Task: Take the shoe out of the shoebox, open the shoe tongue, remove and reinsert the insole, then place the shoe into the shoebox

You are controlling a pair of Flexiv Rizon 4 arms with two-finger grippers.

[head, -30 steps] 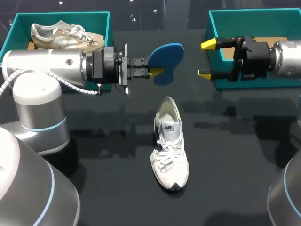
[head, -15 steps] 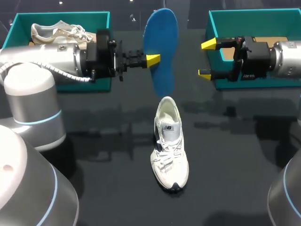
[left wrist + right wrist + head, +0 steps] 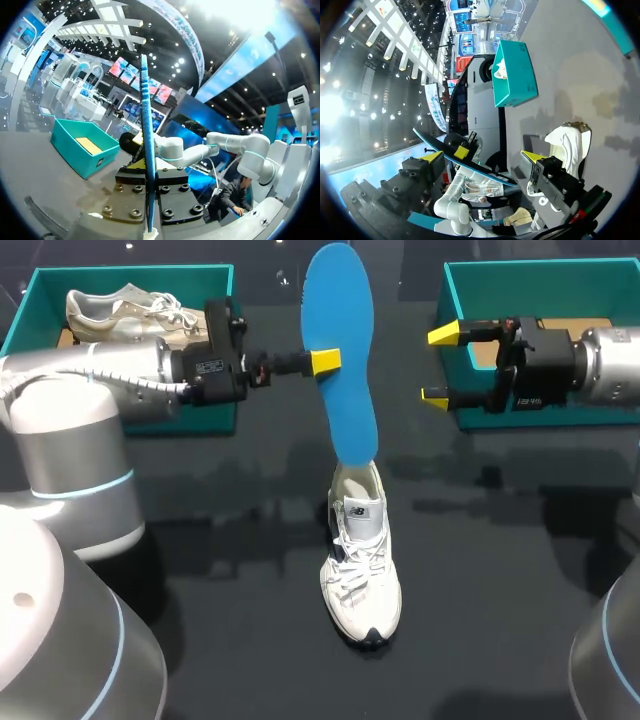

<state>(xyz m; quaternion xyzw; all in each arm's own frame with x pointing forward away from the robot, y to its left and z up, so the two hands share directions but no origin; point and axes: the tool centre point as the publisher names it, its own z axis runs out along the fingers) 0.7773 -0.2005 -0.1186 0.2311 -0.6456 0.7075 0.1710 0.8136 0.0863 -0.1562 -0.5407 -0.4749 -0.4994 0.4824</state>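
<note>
Head view: my left end effector (image 3: 322, 362) pinches the blue insole (image 3: 350, 410) upright, tip seemingly at the collar of the shoe (image 3: 362, 560) on the surface (image 3: 500, 570); right end effector (image 3: 440, 366) gapes empty. Best fed toe-first, shallow.

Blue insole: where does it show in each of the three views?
Head view: blue insole upright above mid-table, lower end at the white shoe.
Left wrist view: blue insole edge-on, clamped in the left gripper.
Right wrist view: blue insole a slanting strip ahead of the right gripper.
Shared landmark: the left gripper holding it.
</note>
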